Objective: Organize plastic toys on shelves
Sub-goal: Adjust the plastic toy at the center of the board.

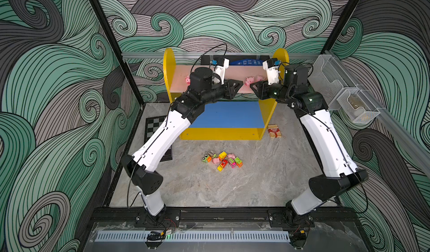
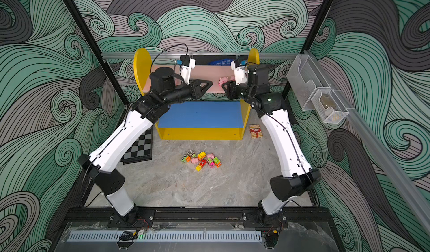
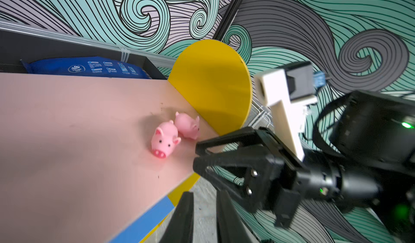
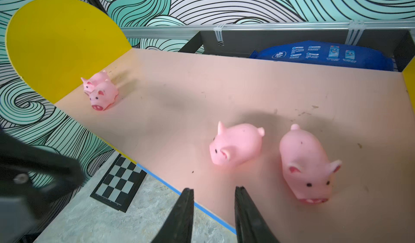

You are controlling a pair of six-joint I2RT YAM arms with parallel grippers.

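The yellow shelves (image 1: 168, 71) stand at the back, with a pale pink upper board (image 1: 239, 73) and a blue lower board (image 1: 228, 114). Two pink pigs (image 4: 102, 91) sit at the upper board's left end. Two more pigs (image 4: 237, 144) (image 4: 305, 163) sit at its right end. A pile of small toy vehicles and two pigs (image 1: 222, 161) lies on the table in front. My left gripper (image 1: 236, 86) (image 3: 204, 194) and my right gripper (image 1: 252, 85) (image 4: 213, 189) hover at the upper board's front edge, tips facing each other. Both are open with nothing between the fingers.
A grey-black checkerboard (image 1: 153, 127) lies left of the shelves, partly under my left arm. A red-and-tan card box (image 1: 274, 131) lies to their right. Wire mesh baskets (image 1: 337, 90) hang on the right rail. A blue packet (image 1: 246, 62) sits behind the upper board.
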